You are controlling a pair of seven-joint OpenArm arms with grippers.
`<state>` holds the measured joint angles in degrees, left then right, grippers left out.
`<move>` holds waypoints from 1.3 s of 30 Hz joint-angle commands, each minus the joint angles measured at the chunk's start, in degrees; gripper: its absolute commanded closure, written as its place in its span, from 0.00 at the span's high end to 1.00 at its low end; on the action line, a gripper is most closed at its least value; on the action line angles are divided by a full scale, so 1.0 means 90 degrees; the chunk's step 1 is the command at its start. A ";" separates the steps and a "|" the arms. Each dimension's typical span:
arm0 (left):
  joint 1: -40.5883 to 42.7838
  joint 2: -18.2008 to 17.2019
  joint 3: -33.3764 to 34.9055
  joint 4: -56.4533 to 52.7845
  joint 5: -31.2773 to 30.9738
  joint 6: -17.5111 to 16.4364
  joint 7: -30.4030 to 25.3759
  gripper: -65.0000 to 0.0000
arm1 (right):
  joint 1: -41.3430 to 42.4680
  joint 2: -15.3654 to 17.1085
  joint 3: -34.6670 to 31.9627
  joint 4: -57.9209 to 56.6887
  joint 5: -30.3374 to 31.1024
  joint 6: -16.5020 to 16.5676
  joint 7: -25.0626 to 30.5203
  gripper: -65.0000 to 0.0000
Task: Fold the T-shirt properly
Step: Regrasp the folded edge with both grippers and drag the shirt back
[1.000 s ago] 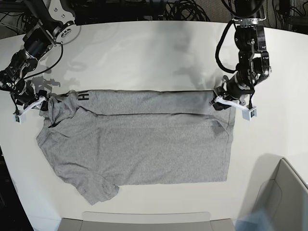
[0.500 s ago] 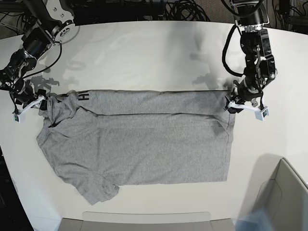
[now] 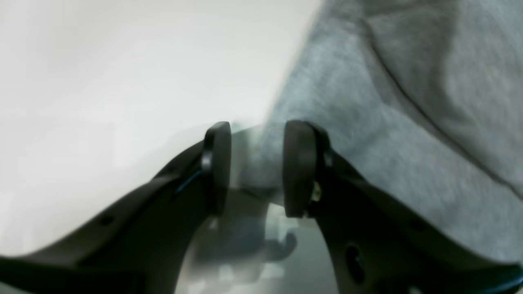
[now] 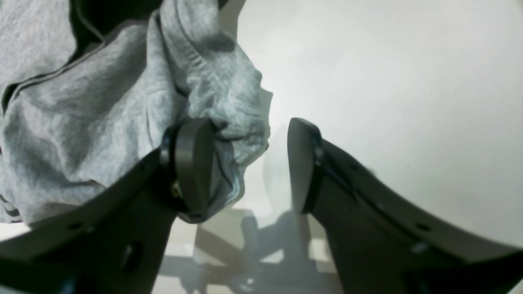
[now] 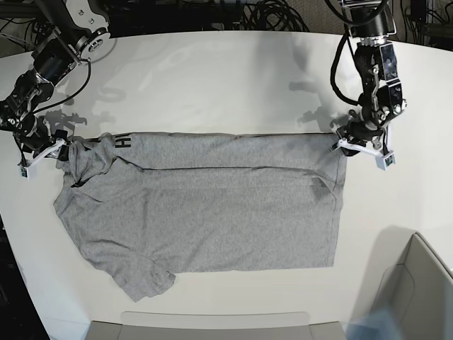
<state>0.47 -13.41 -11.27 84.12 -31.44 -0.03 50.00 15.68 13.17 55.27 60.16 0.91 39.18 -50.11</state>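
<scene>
Your left gripper [image 3: 255, 167] sits at the T-shirt's [image 5: 205, 205] far hem corner with its jaws parted and grey cloth in the gap; the view is blurred, so you cannot tell whether the pads are pinching it or just straddling it. Your right gripper [image 4: 249, 163] is released: jaws wide apart, one pad touching a bunched lump of sleeve or shoulder fabric, the other pad over bare table [image 5: 233, 78]. The shirt lies flat on the white table, spread lengthwise between the two arms, with its far long edge already turned over toward you as a narrow band; black lettering [image 5: 122, 141] shows at the right-arm end of that band. The near sleeve [image 5: 145, 278] sticks out crumpled at the front edge, and the shoulder by your right gripper is rumpled, not smoothed. Both grippers are at opposite ends of the folded band, most likely so you can lift or drag that edge evenly in one sweep. Judged from the layout, only the first lengthwise fold is in; the rest is not yet done. Close both sets of jaws firmly on the edge before moving, or one end will slip and skew the fold. A grey bin [image 5: 414, 290] sits at the near corner, well apart from the shirt.
</scene>
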 commanded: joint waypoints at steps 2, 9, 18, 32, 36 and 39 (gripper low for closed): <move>-0.0077 0.0078 0.0006 0.0075 0.0011 -0.0236 0.0291 0.35 | 0.0021 0.0075 -0.0011 0.0011 -0.0242 0.0091 -0.0288 0.46; -0.0077 0.0108 -0.0023 -0.0159 0.0011 -0.0363 0.0369 0.24 | 0.0069 0.0075 -0.0314 0.0002 -0.0242 0.0091 -0.0288 0.11; 0.0119 0.0069 -0.0072 -0.0159 -0.0018 -0.0343 0.0633 0.00 | -0.0155 0.0339 -0.0607 0.0041 -0.0242 0.0091 -0.0484 0.00; 0.1437 0.0059 -0.0726 0.1501 -0.0018 -0.0392 0.1248 0.00 | -0.1943 -0.0140 -0.0617 0.2561 -0.0242 0.0091 -0.0992 0.00; 0.1916 -0.0078 -0.0736 0.1696 -0.0018 -0.0392 0.1229 0.00 | -0.2421 -0.0325 -0.0607 0.2786 -0.0233 0.0091 -0.0992 0.00; 0.2219 -0.0166 -0.0746 0.1745 -0.0018 -0.0392 0.1180 0.00 | -0.2744 -0.0345 -0.0597 0.2864 -0.0223 0.0091 -0.0992 0.00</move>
<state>20.05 -14.41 -17.67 99.35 -32.67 -3.99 59.75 -7.86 9.98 49.84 86.21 1.39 39.22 -54.85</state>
